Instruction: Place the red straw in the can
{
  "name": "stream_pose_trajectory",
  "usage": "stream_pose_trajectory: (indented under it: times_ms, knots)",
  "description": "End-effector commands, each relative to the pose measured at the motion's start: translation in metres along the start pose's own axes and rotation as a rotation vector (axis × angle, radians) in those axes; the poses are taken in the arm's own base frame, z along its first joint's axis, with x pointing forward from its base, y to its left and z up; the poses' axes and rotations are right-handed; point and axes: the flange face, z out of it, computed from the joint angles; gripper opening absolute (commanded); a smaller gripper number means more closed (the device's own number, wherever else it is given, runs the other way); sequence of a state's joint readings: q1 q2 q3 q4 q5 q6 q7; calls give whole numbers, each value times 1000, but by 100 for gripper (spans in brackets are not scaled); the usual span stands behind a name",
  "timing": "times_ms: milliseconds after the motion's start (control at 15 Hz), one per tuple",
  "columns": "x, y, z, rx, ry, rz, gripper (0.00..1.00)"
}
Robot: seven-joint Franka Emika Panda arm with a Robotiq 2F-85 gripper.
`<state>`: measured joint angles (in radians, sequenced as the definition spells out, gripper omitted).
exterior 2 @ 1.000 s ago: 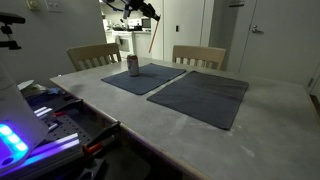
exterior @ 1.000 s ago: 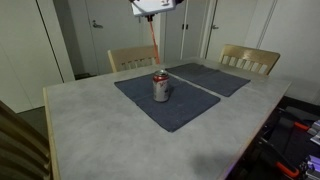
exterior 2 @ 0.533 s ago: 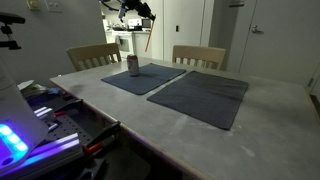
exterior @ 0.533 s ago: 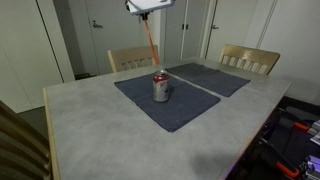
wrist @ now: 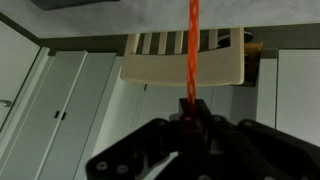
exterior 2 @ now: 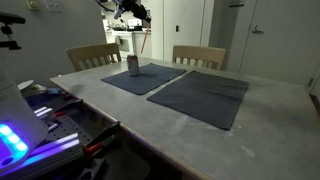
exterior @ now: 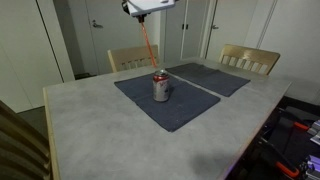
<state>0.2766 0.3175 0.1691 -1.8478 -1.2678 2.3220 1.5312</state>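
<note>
The gripper [exterior: 150, 6] is clamped tight on the top end of the red straw [exterior: 147, 42], which hangs nearly upright. Its lower tip sits above the can [exterior: 160, 87] and slightly off its mouth. The can stands on a dark placemat [exterior: 175, 110] on the grey table [exterior: 90, 120], with wooden chairs [exterior: 125, 58] and white doors [exterior: 100, 25] beyond.
</note>
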Motion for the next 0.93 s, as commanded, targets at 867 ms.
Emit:
stream_pose_trajectory:
  times_ms: [867]
  knots:
    - [-3, 7, -58, -64, -2, -47, 2]
